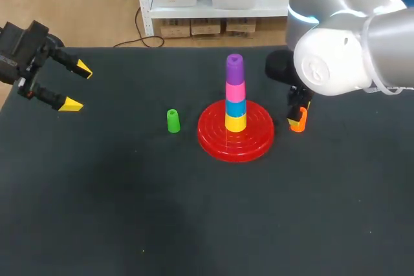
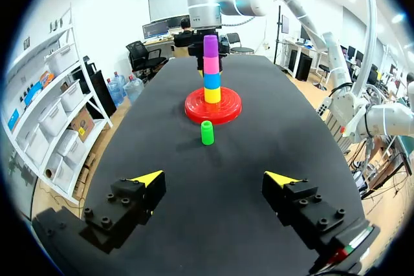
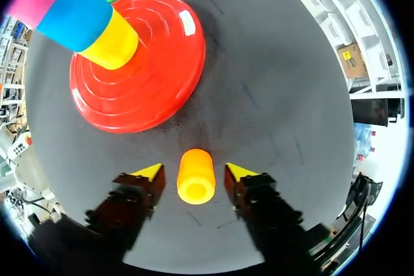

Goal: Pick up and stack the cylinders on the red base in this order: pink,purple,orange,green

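orange cylinder (image 3: 196, 176) | smooth, tapered, upright | between right gripper's (image 3: 194, 171) spread fingers

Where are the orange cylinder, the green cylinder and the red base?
orange cylinder (image 3: 196, 176), right wrist view, middle of its body.
green cylinder (image 1: 173, 121), head view, middle of its side.
red base (image 1: 217, 139), head view, bare part of the disc beside the stack.
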Motion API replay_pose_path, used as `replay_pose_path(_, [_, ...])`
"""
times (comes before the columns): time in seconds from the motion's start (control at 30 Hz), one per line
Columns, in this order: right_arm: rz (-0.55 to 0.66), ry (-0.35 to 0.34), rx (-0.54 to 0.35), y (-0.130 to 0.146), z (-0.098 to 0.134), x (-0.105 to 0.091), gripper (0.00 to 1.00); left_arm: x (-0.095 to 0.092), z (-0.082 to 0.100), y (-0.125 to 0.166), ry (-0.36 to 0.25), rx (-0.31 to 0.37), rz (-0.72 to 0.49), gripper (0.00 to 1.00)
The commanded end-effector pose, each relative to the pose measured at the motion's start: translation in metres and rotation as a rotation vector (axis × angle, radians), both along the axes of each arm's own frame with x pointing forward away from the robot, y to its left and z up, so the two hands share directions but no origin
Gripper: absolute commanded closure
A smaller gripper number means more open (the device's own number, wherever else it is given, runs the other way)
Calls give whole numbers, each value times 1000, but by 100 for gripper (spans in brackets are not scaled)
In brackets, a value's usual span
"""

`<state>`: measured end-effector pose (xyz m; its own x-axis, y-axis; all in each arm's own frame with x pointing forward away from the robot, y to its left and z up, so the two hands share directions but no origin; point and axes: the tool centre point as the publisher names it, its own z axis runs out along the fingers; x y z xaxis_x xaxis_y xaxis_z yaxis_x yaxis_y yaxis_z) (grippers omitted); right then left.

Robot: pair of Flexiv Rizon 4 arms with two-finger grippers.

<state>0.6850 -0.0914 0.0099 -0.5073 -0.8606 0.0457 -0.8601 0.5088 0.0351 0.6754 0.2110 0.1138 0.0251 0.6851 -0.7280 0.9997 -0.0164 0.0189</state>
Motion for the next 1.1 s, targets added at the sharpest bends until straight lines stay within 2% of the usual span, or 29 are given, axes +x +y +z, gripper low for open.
replay_pose_path(0.03, [1, 3, 1, 0, 0, 1, 100, -1, -1, 0, -3, 1, 1, 0])
replay_pose_path(0.43, [5, 9, 4, 2, 1, 2, 100, -1, -1, 0, -3, 1, 1, 0])
replay_pose_path(0.63, [-3, 1, -6, -2, 16, 1, 100, -1, -1, 0, -3, 1, 1, 0])
replay_pose_path(0.83, [-11, -44, -26, -2, 51, 1, 100, -1, -1, 0, -3, 1, 1, 0])
replay_pose_path(0.93, [-15, -73, -18, 1, 74, 2, 100, -1, -1, 0, -3, 1, 1, 0])
replay_pose_path(1.0, [-29, -70, 21, 5, 90, 3, 100, -1, -1, 0, -3, 1, 1, 0])
replay_pose_path(1.1, [-13, -96, 0, 16, 119, 5, 100, -1, -1, 0, -3, 1, 1, 0])
